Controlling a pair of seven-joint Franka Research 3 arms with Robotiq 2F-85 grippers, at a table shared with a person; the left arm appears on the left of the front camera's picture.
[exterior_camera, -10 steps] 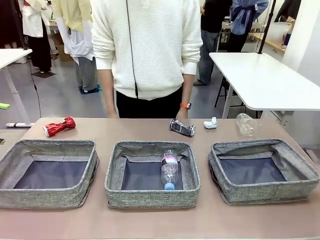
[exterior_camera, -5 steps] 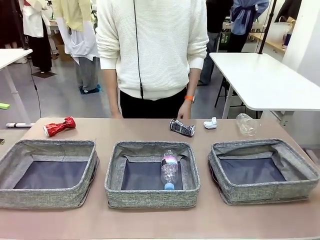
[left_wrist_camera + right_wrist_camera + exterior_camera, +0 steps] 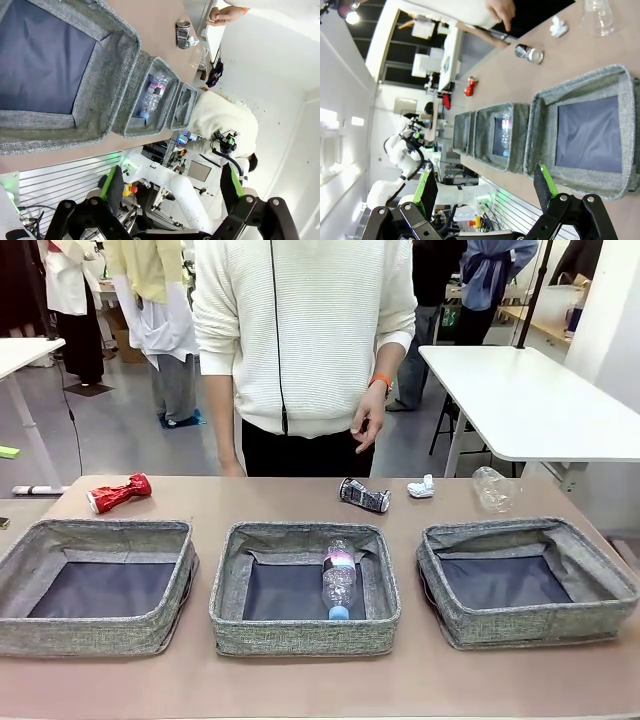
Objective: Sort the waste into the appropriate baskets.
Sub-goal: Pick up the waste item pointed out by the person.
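Note:
Three grey woven baskets stand in a row: left (image 3: 100,530), middle (image 3: 300,532) and right (image 3: 520,530). A clear bottle (image 3: 339,580) with a purple label lies in the middle one, blue cap toward me. Beyond the baskets lie a crushed red can (image 3: 118,492), a crushed black-silver can (image 3: 364,495), a white tissue wad (image 3: 421,486) and crumpled clear plastic (image 3: 493,488). My left gripper (image 3: 170,185) hangs open in front of the left basket. My right gripper (image 3: 487,192) is open in front of the right basket (image 3: 540,135).
A person in a white sweater stands at the far edge, one hand (image 3: 368,425) raised above the black-silver can. A white table (image 3: 530,400) stands behind at the right. Bare tabletop (image 3: 300,685) runs in front of the baskets.
The person's hand has lifted from behind the table's far edge up to waist height. The waste, the baskets and both grippers have stayed put.

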